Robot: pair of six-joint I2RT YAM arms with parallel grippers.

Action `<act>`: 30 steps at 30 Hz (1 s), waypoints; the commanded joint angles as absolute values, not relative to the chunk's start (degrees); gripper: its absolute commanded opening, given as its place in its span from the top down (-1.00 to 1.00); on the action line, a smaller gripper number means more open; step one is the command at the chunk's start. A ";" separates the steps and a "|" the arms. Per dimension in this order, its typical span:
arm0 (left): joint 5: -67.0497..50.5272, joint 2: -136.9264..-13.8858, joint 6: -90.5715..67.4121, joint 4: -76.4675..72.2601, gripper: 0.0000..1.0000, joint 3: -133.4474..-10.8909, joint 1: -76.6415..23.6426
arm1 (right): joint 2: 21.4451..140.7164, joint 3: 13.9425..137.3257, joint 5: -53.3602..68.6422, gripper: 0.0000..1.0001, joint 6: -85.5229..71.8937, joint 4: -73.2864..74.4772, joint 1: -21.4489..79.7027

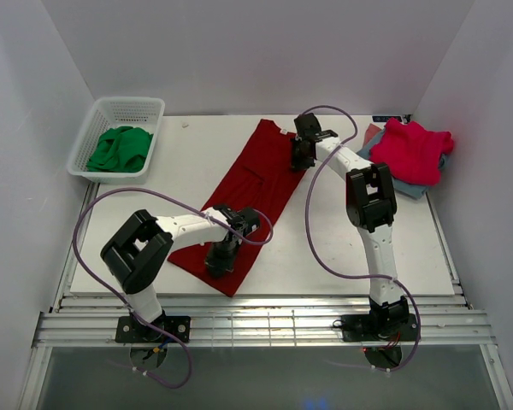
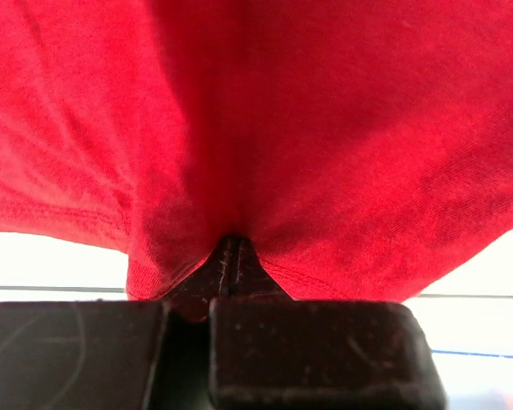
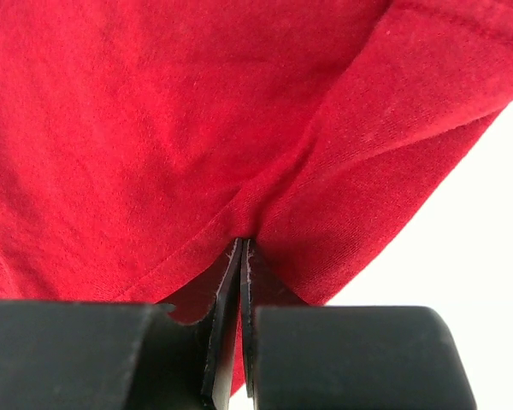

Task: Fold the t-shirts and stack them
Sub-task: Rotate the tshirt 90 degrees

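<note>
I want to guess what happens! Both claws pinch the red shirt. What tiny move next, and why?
Probably swing the near end to the right along the table to straighten the shirt. The left gripper is shut on the near hem of the dark red shirt, the right gripper on its far end, and it lies mostly flat.

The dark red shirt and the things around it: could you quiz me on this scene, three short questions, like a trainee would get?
1. True or false: the left gripper and the right gripper are each shut on the dark red shirt.
2. What is in the white basket? A) green cloth B) socks C) nothing
3. Fill in: the pink shirt lies to the robot's ___.
Key: 1 true; 2 A; 3 right.
</note>
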State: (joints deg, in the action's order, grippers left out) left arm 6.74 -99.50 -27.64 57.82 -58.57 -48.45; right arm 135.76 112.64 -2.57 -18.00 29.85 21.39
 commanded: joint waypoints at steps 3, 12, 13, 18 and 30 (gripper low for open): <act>-6.84 -103.79 -25.75 49.40 1.00 -59.23 -49.04 | 141.24 116.71 -2.55 0.85 -18.46 31.46 21.18; -13.18 -111.00 -23.12 48.43 1.00 -70.65 -50.45 | 143.79 119.88 -1.14 0.84 -18.37 31.11 21.09; -13.44 -112.48 -23.12 48.34 1.00 -71.80 -50.54 | 143.96 120.32 -0.88 0.85 -18.37 30.94 21.09; -15.73 -116.19 -23.38 48.43 1.00 -78.55 -51.15 | 145.02 121.73 -0.62 0.85 -18.37 30.76 21.01; -21.97 -118.91 -23.73 48.43 1.00 -83.85 -53.44 | 146.16 123.75 1.84 0.84 -19.24 28.83 19.25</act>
